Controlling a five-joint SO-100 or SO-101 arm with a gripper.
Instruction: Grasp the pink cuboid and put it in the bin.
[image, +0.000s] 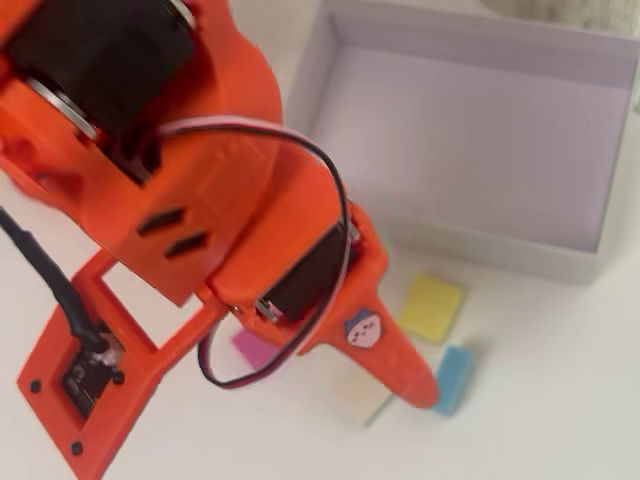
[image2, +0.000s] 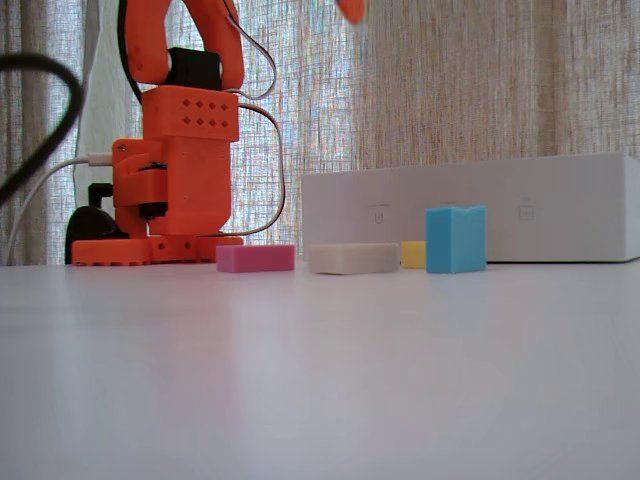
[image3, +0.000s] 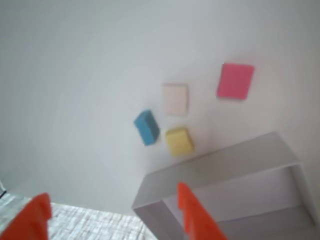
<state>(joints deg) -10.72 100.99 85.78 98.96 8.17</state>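
The pink cuboid (image3: 235, 81) lies flat on the white table, apart from the other blocks. In the fixed view it (image2: 255, 258) is the leftmost block, in front of the arm's base. In the overhead view only a corner of it (image: 250, 348) shows under the arm. The bin (image: 470, 130), a shallow white box, is empty; it also shows in the wrist view (image3: 225, 175) and the fixed view (image2: 470, 215). My gripper (image3: 112, 192) is open and empty, raised high above the table. One orange finger (image: 405, 360) hangs over the blocks.
A cream block (image3: 175, 99), a blue block (image3: 146, 127) and a yellow block (image3: 179, 141) lie to the right of the pink cuboid in the fixed view. The orange arm's base (image2: 170, 200) stands behind the blocks. A curtain hangs at the back.
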